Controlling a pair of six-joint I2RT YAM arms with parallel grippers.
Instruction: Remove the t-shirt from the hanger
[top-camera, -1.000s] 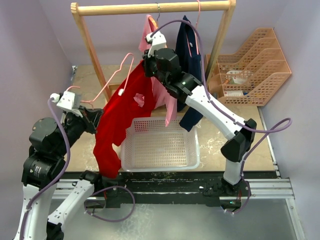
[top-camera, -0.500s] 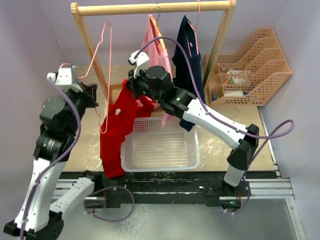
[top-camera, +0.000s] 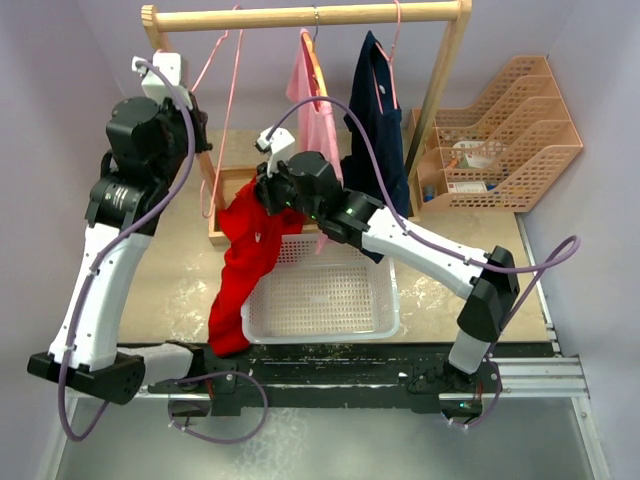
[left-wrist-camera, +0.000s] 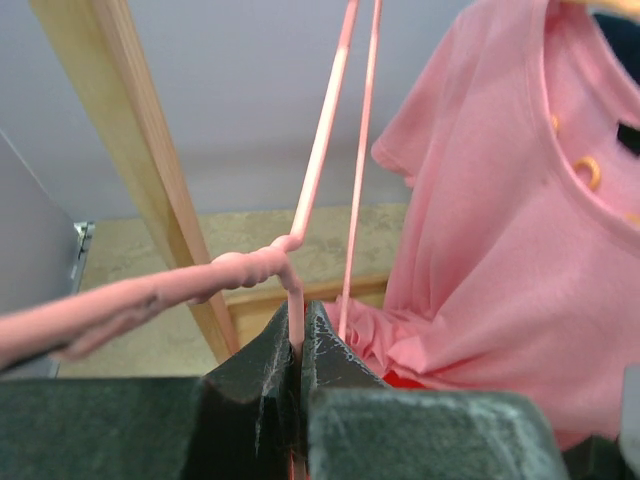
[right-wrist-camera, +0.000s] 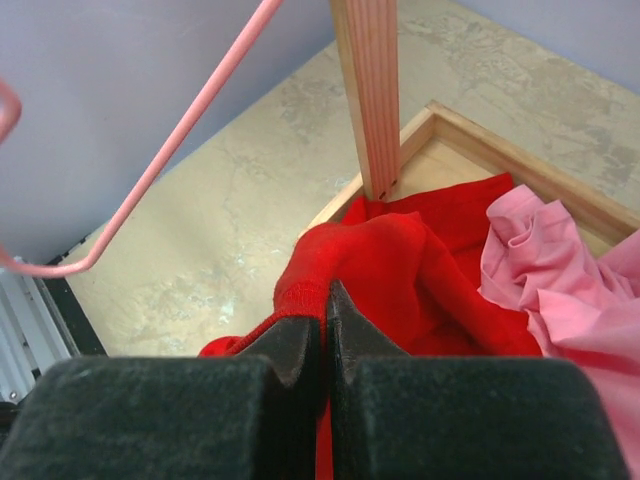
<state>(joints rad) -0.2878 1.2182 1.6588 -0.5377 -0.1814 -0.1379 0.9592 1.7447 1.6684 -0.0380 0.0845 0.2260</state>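
The red t-shirt (top-camera: 245, 265) is off the hanger and hangs from my right gripper (top-camera: 262, 195), draping over the left rim of the white basket (top-camera: 330, 330). In the right wrist view the right gripper (right-wrist-camera: 325, 300) is shut on the shirt's ribbed collar edge (right-wrist-camera: 300, 295). My left gripper (top-camera: 198, 135) is shut on the bare pink wire hanger (top-camera: 236, 100), held high by the rack's left post. In the left wrist view the left gripper (left-wrist-camera: 298, 325) pinches the hanger's wire (left-wrist-camera: 320, 150) just below its twisted neck.
The wooden rack (top-camera: 300, 15) holds a pink t-shirt (top-camera: 315, 110) and a navy garment (top-camera: 375, 110) on hangers. Its left post (right-wrist-camera: 368, 90) stands in a wooden base tray (top-camera: 225, 185). Orange file trays (top-camera: 510, 130) stand at the back right.
My left arm lifted the hanger up and back to the rack's left end, clear of the red shirt. My right gripper moved left and down with the shirt.
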